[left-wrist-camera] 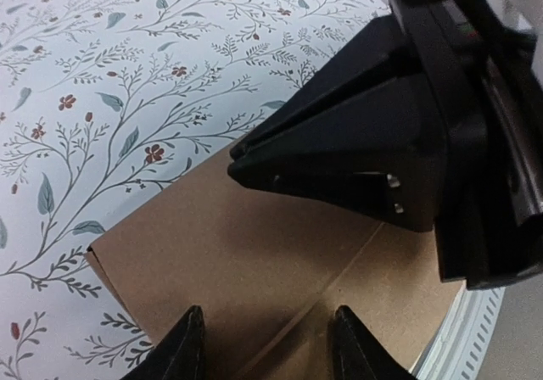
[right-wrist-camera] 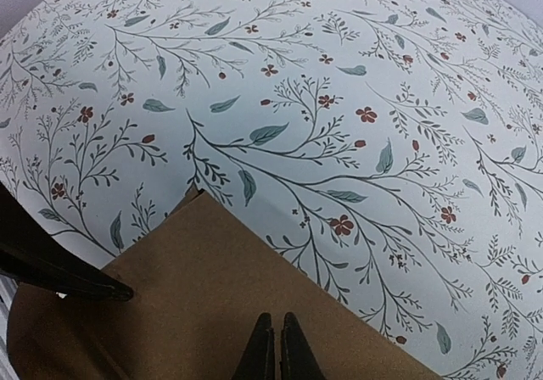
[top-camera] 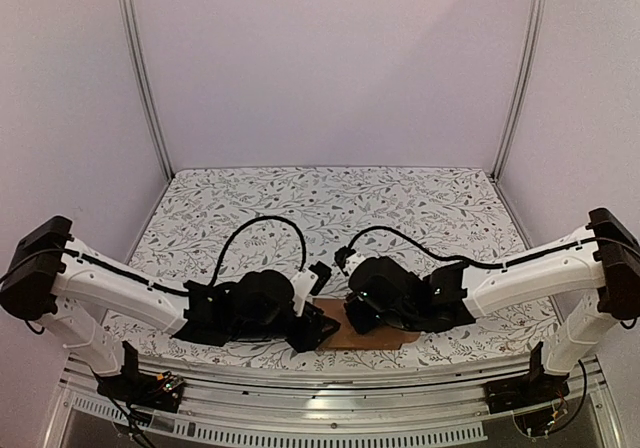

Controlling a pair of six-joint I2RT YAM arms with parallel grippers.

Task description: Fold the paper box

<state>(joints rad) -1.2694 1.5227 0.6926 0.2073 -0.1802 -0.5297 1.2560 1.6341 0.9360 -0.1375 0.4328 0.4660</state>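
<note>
The paper box (top-camera: 385,336) is a flat brown cardboard sheet lying on the floral cloth near the table's front edge, between the two arms. In the left wrist view the paper box (left-wrist-camera: 246,253) shows a straight crease running across it. My left gripper (left-wrist-camera: 267,312) hovers open over that crease with nothing between its fingers. My right gripper (right-wrist-camera: 276,316) is shut, its tips down over the paper box (right-wrist-camera: 204,287) close to its far edge. The right gripper's black body (left-wrist-camera: 356,142) sits just beyond the left fingers. Both grippers (top-camera: 325,326) (top-camera: 352,320) nearly meet over the sheet.
A floral-patterned cloth (top-camera: 330,203) covers the table. A metal rail (top-camera: 330,398) runs along the front edge, close under the box. White walls and aluminium posts (top-camera: 145,78) enclose the back and sides.
</note>
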